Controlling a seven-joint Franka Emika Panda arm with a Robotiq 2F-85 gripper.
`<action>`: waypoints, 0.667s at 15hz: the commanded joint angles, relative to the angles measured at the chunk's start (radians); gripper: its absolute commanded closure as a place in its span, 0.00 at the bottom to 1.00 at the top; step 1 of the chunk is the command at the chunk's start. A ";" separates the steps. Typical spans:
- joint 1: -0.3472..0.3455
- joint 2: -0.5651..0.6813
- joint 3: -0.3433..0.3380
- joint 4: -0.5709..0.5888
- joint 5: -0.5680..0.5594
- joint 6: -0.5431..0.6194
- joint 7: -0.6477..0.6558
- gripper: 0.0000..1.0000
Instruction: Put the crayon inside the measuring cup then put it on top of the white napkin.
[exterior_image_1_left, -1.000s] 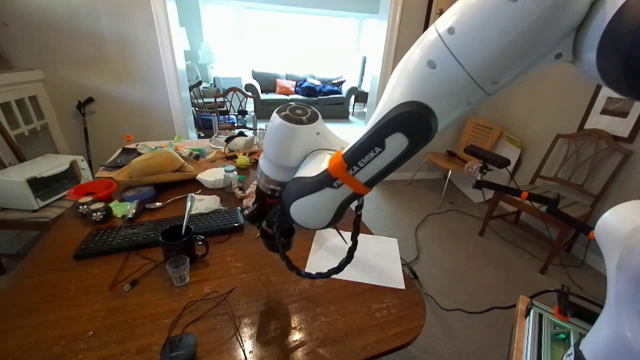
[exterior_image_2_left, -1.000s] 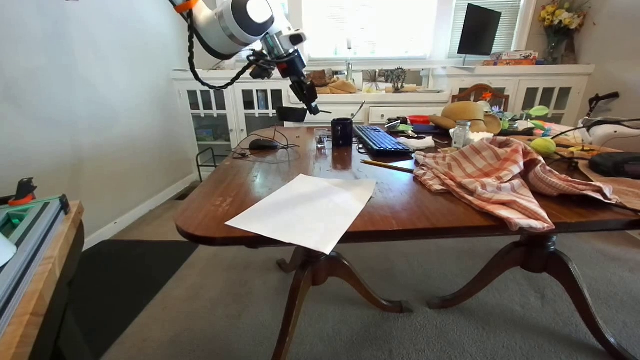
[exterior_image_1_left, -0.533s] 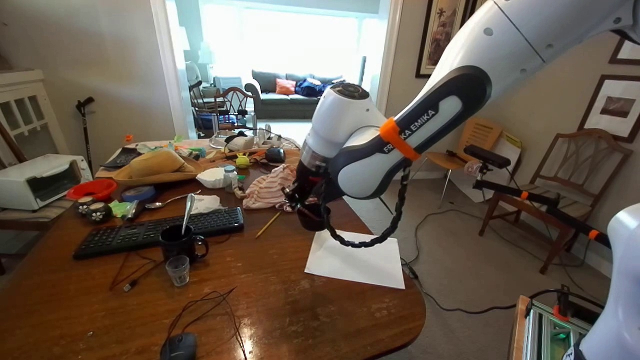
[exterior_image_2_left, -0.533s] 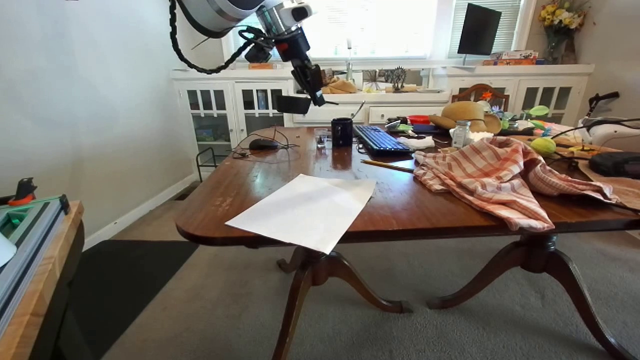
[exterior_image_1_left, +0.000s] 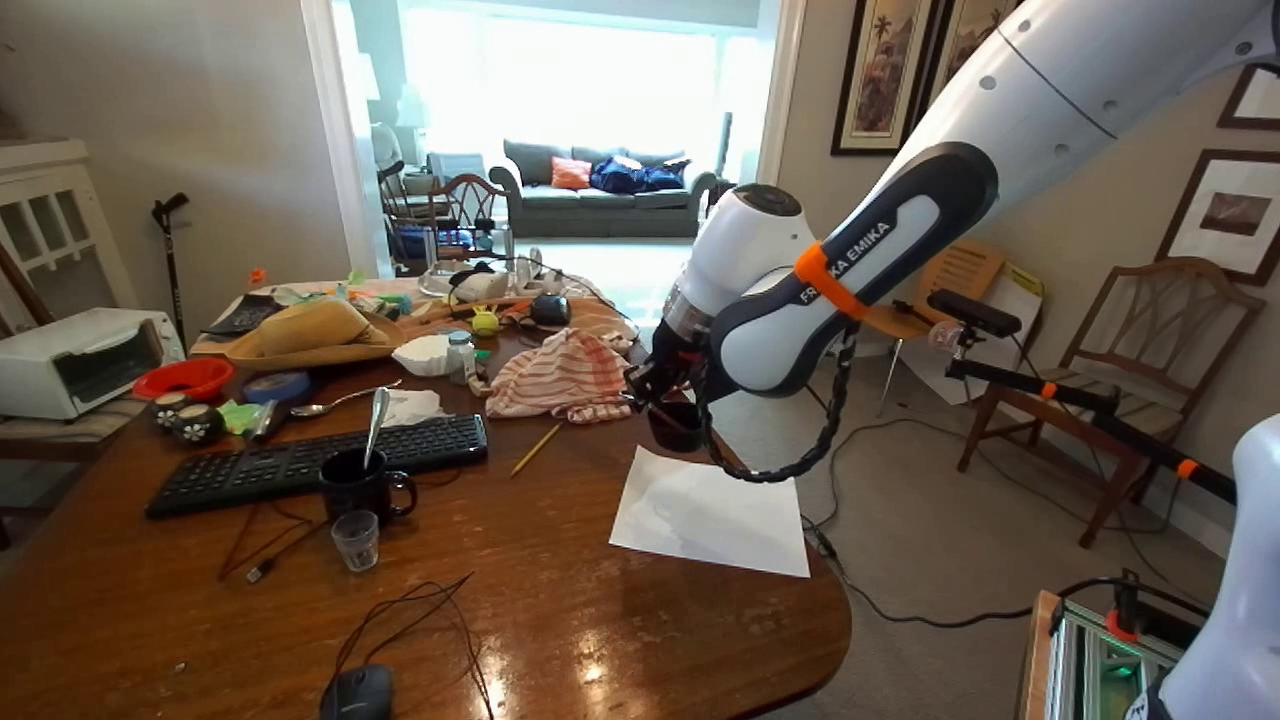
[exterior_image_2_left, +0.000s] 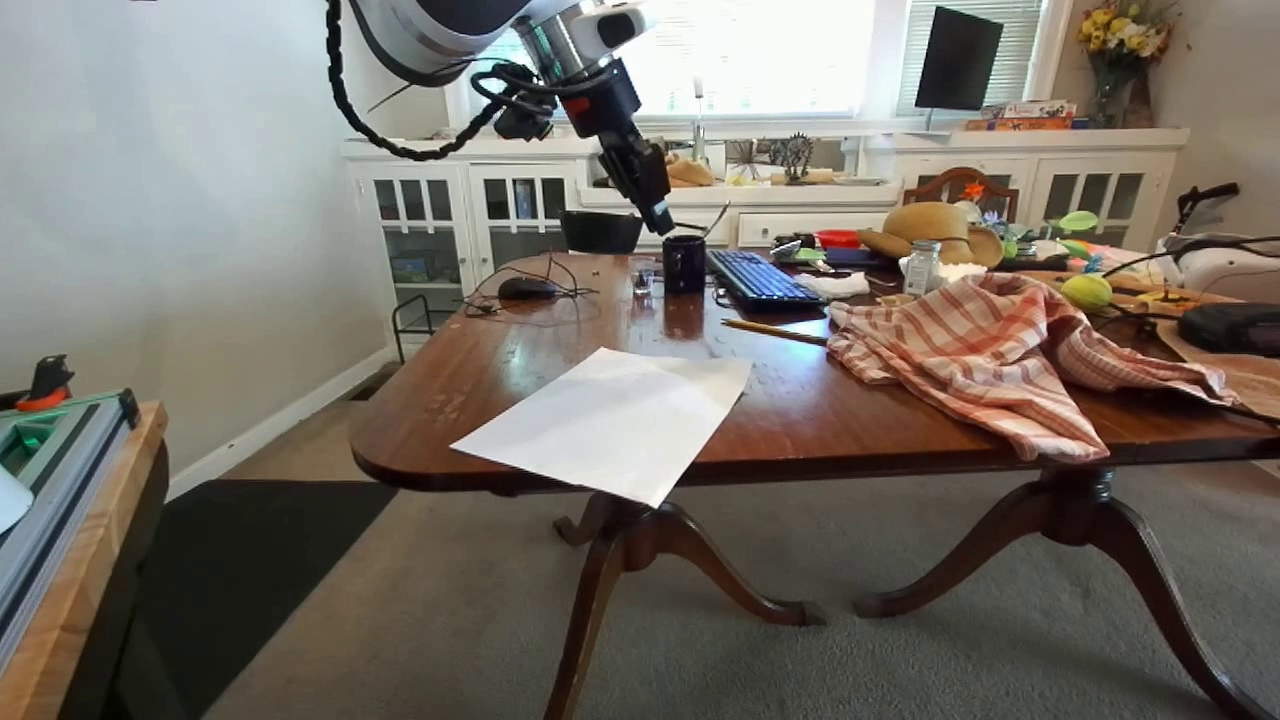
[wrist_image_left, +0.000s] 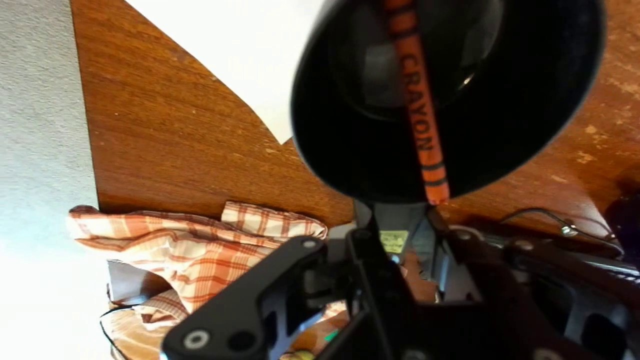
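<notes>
A metal utensil (exterior_image_1_left: 375, 428) leans in a black mug (exterior_image_1_left: 345, 487) just beside a clear glass (exterior_image_1_left: 357, 545) on a wooden table (exterior_image_1_left: 560, 540), shared with a keyboard (exterior_image_1_left: 270, 470) and a computer mouse (exterior_image_1_left: 360, 695). A yellow pencil (exterior_image_1_left: 536, 449) lies near a rumpled checked cloth (exterior_image_1_left: 555, 375), a straw hat (exterior_image_1_left: 315, 328) farther back. Beyond, an orange pillow (exterior_image_1_left: 571, 174) rests on a gray sofa (exterior_image_1_left: 600, 212)

We count one slender orange crayon (wrist_image_left: 419, 105), one round black measuring cup (exterior_image_2_left: 601, 232), one square white napkin (exterior_image_2_left: 620, 420) and one red-and-white checked cloth (exterior_image_1_left: 555, 378). We find one yellow pencil (exterior_image_1_left: 536, 449), one long black keyboard (exterior_image_1_left: 270, 470), one dark mug (exterior_image_1_left: 352, 488), one clear tumbler (exterior_image_1_left: 357, 545), one black computer mouse (exterior_image_1_left: 360, 693), and two round dark pots (exterior_image_1_left: 199, 425) with white flower patterns.
</notes>
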 joint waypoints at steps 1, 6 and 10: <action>-0.037 0.022 -0.001 -0.020 0.040 0.058 -0.018 0.94; -0.106 0.015 0.057 -0.091 0.147 0.128 -0.079 0.94; -0.156 0.038 0.098 -0.131 0.193 0.187 -0.091 0.94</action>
